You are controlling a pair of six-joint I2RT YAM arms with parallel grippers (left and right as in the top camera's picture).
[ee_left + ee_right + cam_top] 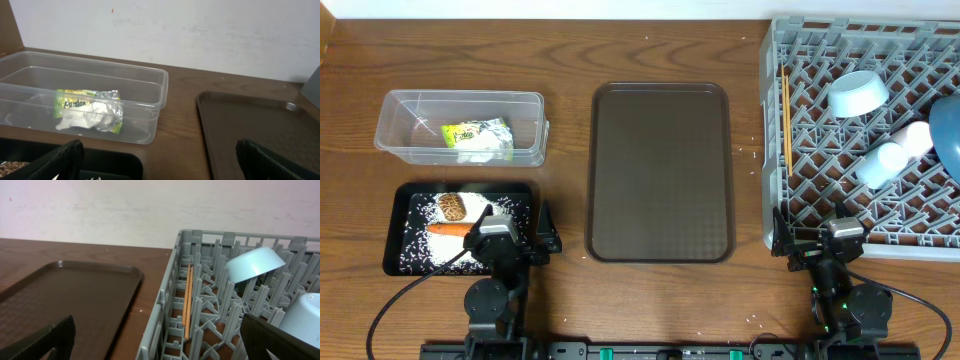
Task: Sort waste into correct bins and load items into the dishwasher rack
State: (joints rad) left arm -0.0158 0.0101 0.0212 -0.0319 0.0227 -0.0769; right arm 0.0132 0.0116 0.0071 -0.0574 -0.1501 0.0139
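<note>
— While we look down from overhead, where do we find the waste?

— We see the crumpled green-yellow-white snack wrapper (477, 138) (90, 109) lying inside the clear rectangular plastic tub (395, 130) at the far left of the wooden desk (570, 60). Just nearer to us, the shallow black rectangular tray (392, 235) holds the orange carrot (450, 229). The brown food lump (452, 207) sits just behind the carrot, and loose white rice grains (425, 245) are scattered around both.

— And the dishes?

— We find them all in the large square grey plastic rack (772, 150) on the right. The thin wooden chopsticks (785, 120) (187, 300) lie along its left side. The small light blue bowl (857, 93) (252, 264) leans tilted on the pegs. The whitish cup (912, 138) and the light blue cup (880, 163) lie side by side further right. The large dark blue dish (948, 140) stands at the right edge, partly cut off from our view.

— What of our tools?

— Our left tool (515, 238) (160, 150) sits at the black tray's near right corner, its fingers spread wide with nothing between them. Our right tool (817, 240) (159, 330) sits at the rack's near left corner, equally wide apart and holding nothing. The large brown rectangular serving tray (660, 170) lies on the desk between the two.
</note>
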